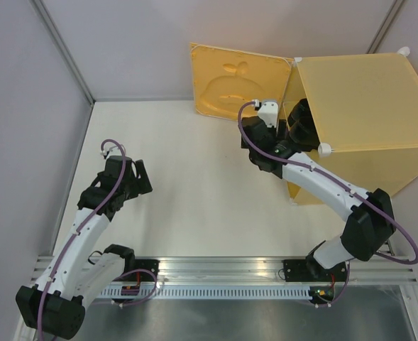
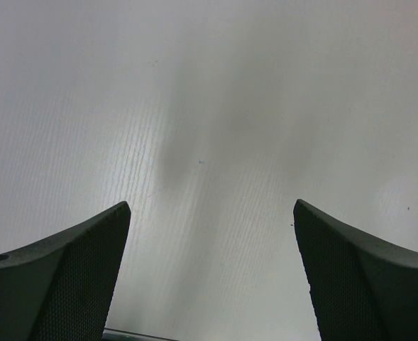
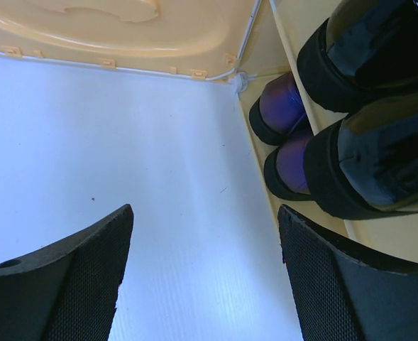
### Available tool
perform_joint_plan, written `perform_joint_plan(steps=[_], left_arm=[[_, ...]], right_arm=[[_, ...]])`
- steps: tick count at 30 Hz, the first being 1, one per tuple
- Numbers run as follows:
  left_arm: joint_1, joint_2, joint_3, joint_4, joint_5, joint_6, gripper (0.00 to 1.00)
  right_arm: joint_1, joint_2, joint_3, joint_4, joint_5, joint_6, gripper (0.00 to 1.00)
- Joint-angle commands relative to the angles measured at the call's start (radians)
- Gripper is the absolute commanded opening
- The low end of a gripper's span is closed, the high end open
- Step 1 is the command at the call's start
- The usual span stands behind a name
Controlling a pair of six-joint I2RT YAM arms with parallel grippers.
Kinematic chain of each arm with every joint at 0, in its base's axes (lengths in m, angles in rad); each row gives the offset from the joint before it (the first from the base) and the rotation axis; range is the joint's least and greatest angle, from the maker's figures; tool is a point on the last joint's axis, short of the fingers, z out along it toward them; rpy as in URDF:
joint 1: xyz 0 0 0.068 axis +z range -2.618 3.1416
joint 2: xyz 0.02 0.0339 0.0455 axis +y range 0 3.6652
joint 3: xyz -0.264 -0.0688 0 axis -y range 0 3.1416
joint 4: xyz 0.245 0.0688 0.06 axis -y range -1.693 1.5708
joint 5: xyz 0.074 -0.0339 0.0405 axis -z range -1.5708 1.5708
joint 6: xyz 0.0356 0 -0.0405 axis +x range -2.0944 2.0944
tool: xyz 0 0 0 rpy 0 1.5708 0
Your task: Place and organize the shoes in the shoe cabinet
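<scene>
Right gripper (image 3: pixel 205 213) is released: fingers spread wide, nothing between them, only bare table (image 1: pixel 187 163) beneath. It hangs at the mouth of the shoe cabinet (image 1: pixel 365 99), which stands at the far right with its opening facing left. In the right wrist view the shoes lie just to the right of this gripper, inside the cabinet. Their rounded ends, heels by my reading, point out toward the opening, so each long axis runs back into the box. Count: four shoes, two black (image 3: pixel 379 153) (image 3: pixel 372 42), two purple (image 3: pixel 283 103) (image 3: pixel 294 167). The black pair sits side by side on a cream shelf. The purple pair sits side by side in the level next to it, apparently the lower one. None lie loose on the table. One door (image 1: pixel 237 82), swung open, stands at the far side, left of the cabinet. Left gripper (image 2: pixel 212 206) is also released and holds nothing, over the table at near left, well apart from the cabinet. The right arm is much the nearer. Judgement: placing looks done, and any door closing falls to the right arm.
</scene>
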Motion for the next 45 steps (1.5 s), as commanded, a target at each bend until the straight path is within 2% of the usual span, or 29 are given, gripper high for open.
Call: perform_joint_plan(steps=[1,15,28,45], left_arm=[[0.005,-0.009,-0.005,0.035,0.005,0.029,0.98],[0.005,-0.011,-0.005,0.037,0.004,0.028,0.98],[0.005,-0.006,-0.004,0.035,0.002,0.026,0.98],[0.005,-0.012,-0.004,0.037,0.002,0.028,0.98]], right_arm=[[-0.079,0.025,0.037,0.052,-0.061,-0.072,0.86],[-0.237,0.041,0.028,0.09,-0.103,-0.163,0.86],[-0.259,0.065,0.063,0.113,-0.107,-0.19,0.86],[-0.282,0.085,0.109,0.046,-0.011,-0.146,0.87]])
